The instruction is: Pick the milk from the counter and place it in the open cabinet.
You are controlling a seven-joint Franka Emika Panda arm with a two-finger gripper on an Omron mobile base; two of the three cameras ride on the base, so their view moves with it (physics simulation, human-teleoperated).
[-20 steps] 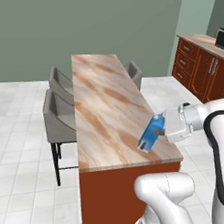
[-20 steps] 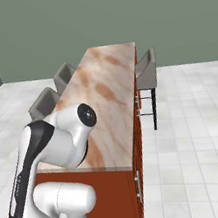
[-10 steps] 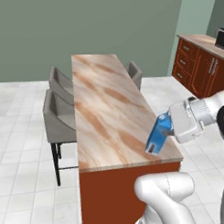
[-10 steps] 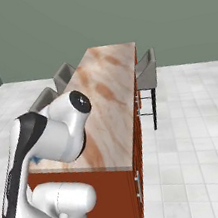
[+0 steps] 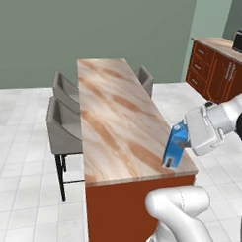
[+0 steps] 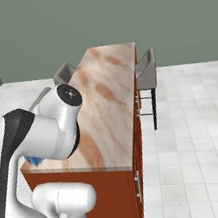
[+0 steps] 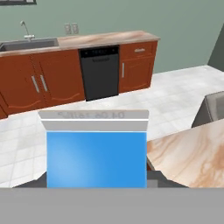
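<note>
The small blue gable-top milk carton (image 5: 174, 148) hangs tilted in the air over the near right corner of the long tan-and-cream marbled stone counter (image 5: 113, 113), clear of the slab, with its lower end just above the near edge. The robot's two-finger gripper (image 5: 184, 144) holds it from the right side, closed around the carton's body; the white hand sits just beyond the counter's right edge.

From the hand camera, the milk carton (image 7: 96, 153) shows its flat blue face and its paler blue-white top ridge, with dark finger tips (image 7: 164, 179) pressed at its lower corners. To its right lies a corner of the marbled counter (image 7: 192, 153). Farther off stand red-brown lower cabinets with silver handles (image 7: 39, 85), a black dishwasher (image 7: 100, 72) and a steel sink (image 7: 28, 43) in a marbled top.

In the right base view the arm's white and dark body covers most of the carton, leaving a sliver of blue (image 6: 35, 161) at the counter's near left corner. Grey chairs (image 5: 66, 123) stand along the counter's left side.
</note>
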